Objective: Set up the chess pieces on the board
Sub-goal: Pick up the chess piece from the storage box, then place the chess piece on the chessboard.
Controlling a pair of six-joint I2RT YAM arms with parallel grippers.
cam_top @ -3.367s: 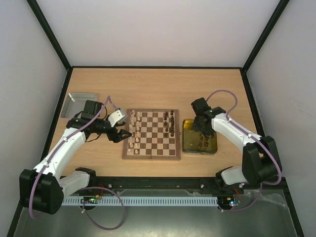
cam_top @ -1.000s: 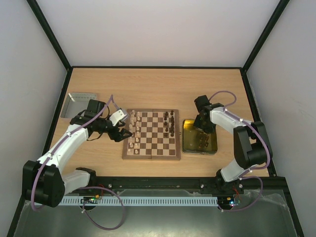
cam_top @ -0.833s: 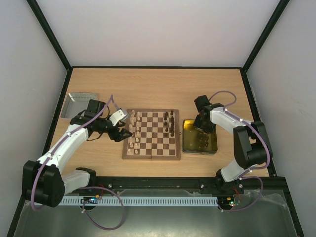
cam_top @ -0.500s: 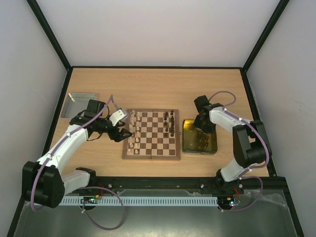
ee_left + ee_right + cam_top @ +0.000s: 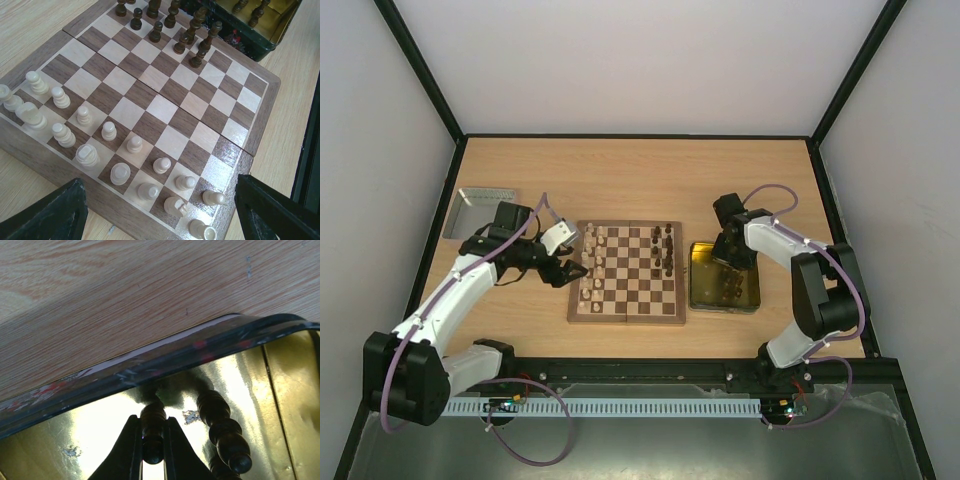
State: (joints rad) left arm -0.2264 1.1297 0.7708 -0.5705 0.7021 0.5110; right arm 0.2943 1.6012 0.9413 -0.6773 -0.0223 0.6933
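The checked wooden board (image 5: 628, 272) lies mid-table. Pale pieces (image 5: 109, 131) stand in two rows along its left side. Dark pieces (image 5: 192, 35) stand near its right side. My left gripper (image 5: 569, 270) hovers open and empty at the board's left edge, its fingers (image 5: 47, 216) wide apart low in the left wrist view. My right gripper (image 5: 724, 262) is down in the yellow metal tray (image 5: 702, 292), shut on a dark piece (image 5: 153, 432). Another dark piece (image 5: 224, 432) stands just to the right of it.
A silver metal tray (image 5: 480, 211) sits at the back left of the table. The yellow tray's dark rim (image 5: 150, 370) runs across the right wrist view, with bare wooden table beyond it. More dark pieces (image 5: 732, 288) stand in the yellow tray.
Since the oldest frame my right arm has stayed over the yellow tray's back part and lowered there. In the last second both arms hold nearly still.
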